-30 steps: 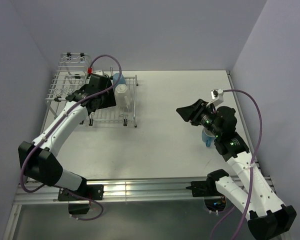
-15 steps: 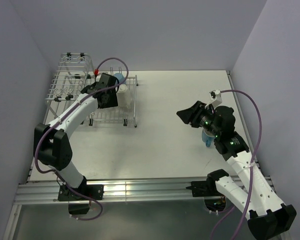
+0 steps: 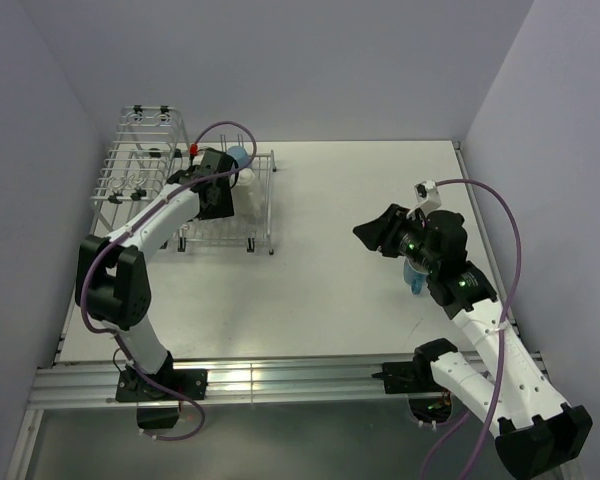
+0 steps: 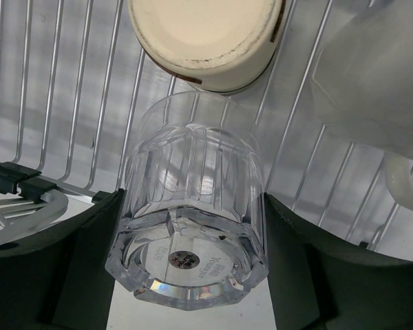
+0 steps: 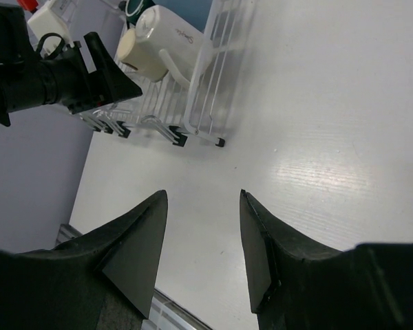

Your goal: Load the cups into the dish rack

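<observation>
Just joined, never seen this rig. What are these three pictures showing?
Two robot arms are bolted to the near edge of a table. The wide picture looks down from above and behind them. The other two come from a camera on each wrist. At the table's left stands a wire rack with a cream mug on it. The left claw grips a clear glass over the rack's grid. The right claw is open and empty above the table. A blue cup stands by that arm.

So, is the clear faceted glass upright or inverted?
Inverted, it seems: the clear faceted glass shows its thick stickered base to the left wrist camera, mouth toward the silver wire dish rack.
</observation>
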### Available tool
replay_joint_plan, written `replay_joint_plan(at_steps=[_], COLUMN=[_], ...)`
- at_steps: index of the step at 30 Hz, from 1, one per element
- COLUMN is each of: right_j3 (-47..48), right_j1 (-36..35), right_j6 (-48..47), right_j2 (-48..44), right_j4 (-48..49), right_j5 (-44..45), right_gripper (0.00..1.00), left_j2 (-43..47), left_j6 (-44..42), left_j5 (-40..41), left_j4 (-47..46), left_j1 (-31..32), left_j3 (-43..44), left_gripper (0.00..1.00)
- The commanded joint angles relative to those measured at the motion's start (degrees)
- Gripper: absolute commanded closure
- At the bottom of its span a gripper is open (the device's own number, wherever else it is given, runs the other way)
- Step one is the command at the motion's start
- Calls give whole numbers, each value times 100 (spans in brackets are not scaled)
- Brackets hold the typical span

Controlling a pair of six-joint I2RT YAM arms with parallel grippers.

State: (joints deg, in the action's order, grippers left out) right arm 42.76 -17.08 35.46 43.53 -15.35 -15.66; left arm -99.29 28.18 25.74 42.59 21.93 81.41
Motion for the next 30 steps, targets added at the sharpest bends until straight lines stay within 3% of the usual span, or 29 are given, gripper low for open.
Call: replay_joint_plan(at_steps=[1,7,14,21,30], right_j3=[276,294,320,373,469], right_j1=[29,21,21,12,3], right_j6=[-154,-198,-241,-277,-364], right_j2=[24,51,94,130,138], right_j4=[-46,-108,-178,-257,-476], right_j5=[63,89,116,151,378], right_gripper=[46,46,46,46,46], left_j2=[-29,-144,-170,-135,102], left_j6=[29,38,73,99,100], left_j5=[54,89,203,300,292], left_j4=[-110,-110,-93,-93,-154], left_j1=[-58,-66,-66,-75,-66], left_j3=[183,139,77,60,86], left_gripper=[78,60,27,6,3])
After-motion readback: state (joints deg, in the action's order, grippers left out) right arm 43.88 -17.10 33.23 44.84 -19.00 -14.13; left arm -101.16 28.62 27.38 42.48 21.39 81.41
